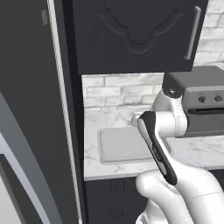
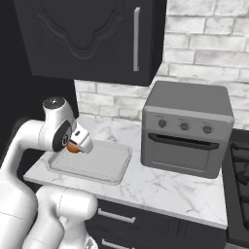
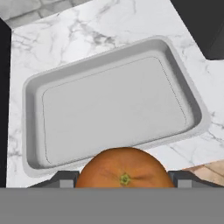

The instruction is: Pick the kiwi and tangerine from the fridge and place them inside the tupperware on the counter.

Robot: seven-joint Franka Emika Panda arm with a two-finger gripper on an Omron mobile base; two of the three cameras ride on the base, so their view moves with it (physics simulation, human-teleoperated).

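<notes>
My gripper [image 3: 123, 178] is shut on the tangerine [image 3: 123, 168], a bright orange ball held between the two dark fingertips. It hangs above the near rim of the tupperware [image 3: 113, 105], a shallow light grey container whose floor is bare. In the right base view the tangerine [image 2: 73, 148] sits in the gripper [image 2: 78, 144] over the left end of the tupperware [image 2: 104, 163] on the marble counter [image 2: 160, 189]. In the left base view my arm partly covers the tupperware [image 1: 120, 146]. The kiwi is out of view.
A grey toaster oven [image 2: 187, 131] stands on the counter right of the tupperware. Dark upper cabinets [image 2: 92, 34] hang above it. A tall dark panel [image 1: 30, 109] rises just left of the counter. A stove edge [image 2: 240, 165] lies at the far right.
</notes>
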